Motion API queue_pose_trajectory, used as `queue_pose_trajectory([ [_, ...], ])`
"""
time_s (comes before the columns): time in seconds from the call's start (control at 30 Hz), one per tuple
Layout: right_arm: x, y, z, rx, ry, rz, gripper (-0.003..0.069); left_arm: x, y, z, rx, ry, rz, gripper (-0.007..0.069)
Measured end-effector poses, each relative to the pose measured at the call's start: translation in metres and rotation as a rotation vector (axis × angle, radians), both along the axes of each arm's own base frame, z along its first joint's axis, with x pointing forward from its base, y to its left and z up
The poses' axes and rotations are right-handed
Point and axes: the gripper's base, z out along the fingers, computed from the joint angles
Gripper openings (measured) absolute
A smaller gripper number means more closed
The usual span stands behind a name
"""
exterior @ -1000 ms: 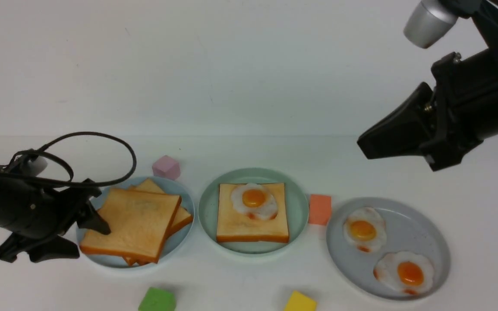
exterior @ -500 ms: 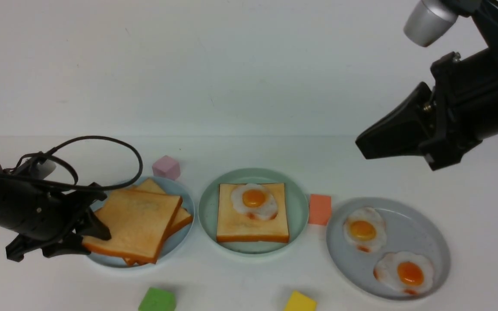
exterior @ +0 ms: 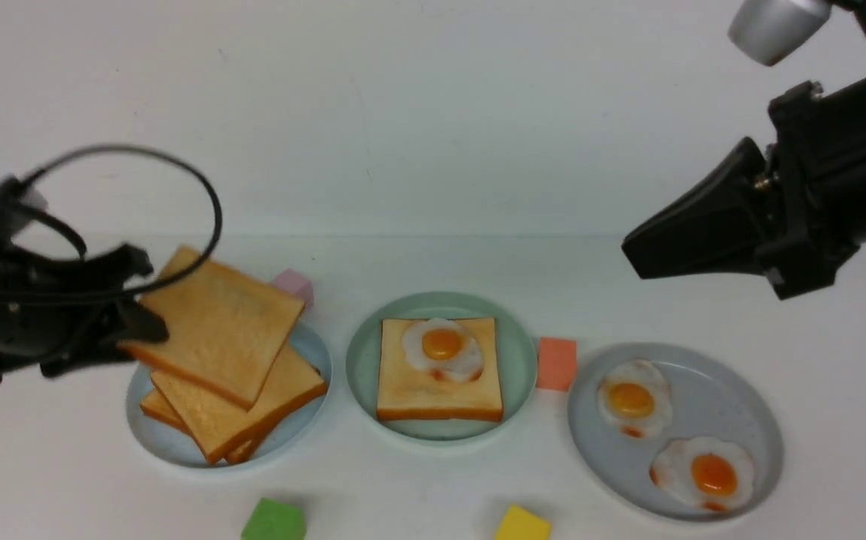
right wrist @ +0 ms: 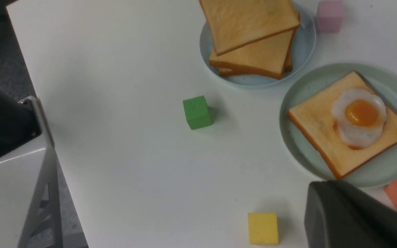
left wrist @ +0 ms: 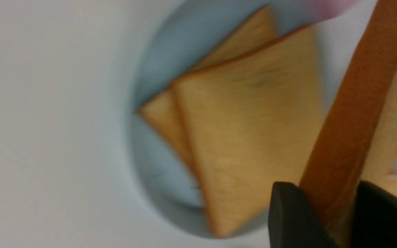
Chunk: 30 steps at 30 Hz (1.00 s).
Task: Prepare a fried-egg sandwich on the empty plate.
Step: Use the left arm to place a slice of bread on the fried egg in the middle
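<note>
1. The left jaws are clamping a tilted toast slice (exterior: 215, 330) above the pale blue plate (exterior: 302, 429), toward the table's (exterior: 403, 491) left edge
2. The mint-green plate (exterior: 517, 360) is sitting midway between the side edges, carrying base toast (exterior: 418, 391) topped with a fried egg (exterior: 442, 346)
3. The right jaws are hanging pressed together, empty, toward the right edge

The left arm reaches in from the robot's left, its left gripper (exterior: 144, 296) pinching one edge of a toast slice (exterior: 215, 322), which is held tilted in the air. Its black fingers (left wrist: 288, 213) flank the crust. The right arm hangs high on the opposite side, angled downward, with the right gripper (exterior: 632, 259) pressed together and holding nothing.
</note>
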Motion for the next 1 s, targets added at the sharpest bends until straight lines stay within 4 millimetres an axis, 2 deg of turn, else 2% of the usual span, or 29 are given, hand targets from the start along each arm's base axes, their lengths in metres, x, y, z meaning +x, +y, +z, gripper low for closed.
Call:
queue_pose_trajectory([
  [0.07,-0.002,0.0,0.002,0.009,0.004,0.003,0.0003,-0.004,-0.012,0.011,-0.045,-0.038,-0.011,0.0202],
  [0.2,-0.004,0.001,0.003,0.038,0.042,-0.021,0.0003,-0.004,-0.058,0.016,-0.156,-0.067,-0.073,0.0198],
  [0.3,-0.004,0.001,0.003,0.051,0.082,-0.046,0.0005,-0.002,-0.101,0.007,-0.226,-0.07,-0.085,0.0194],
  [0.33,-0.004,0.001,0.003,0.053,0.09,-0.05,0.0005,-0.001,-0.103,0.005,-0.229,-0.065,-0.082,0.0193],
  [0.37,-0.005,0.001,0.002,0.057,0.111,-0.059,0.0006,0.0,-0.12,-0.001,-0.265,-0.059,-0.053,0.0192],
  [0.47,-0.006,0.001,0.002,0.063,0.146,-0.072,0.0008,0.006,-0.138,-0.017,-0.311,-0.028,0.03,0.0192],
  [0.6,-0.006,0.001,0.002,0.073,0.164,-0.086,0.0013,0.015,-0.148,-0.046,-0.352,0.057,0.152,0.0192],
  [0.8,-0.006,0.002,0.003,0.087,0.17,-0.089,0.0021,0.026,-0.149,-0.08,-0.398,0.165,0.308,0.0188],
  [0.9,-0.006,0.002,0.003,0.087,0.169,-0.089,0.0028,0.029,-0.15,-0.091,-0.398,0.186,0.331,0.0175],
  [1.0,-0.006,0.002,0.003,0.087,0.17,-0.089,0.0034,0.033,-0.151,-0.091,-0.374,0.163,0.308,0.0174],
])
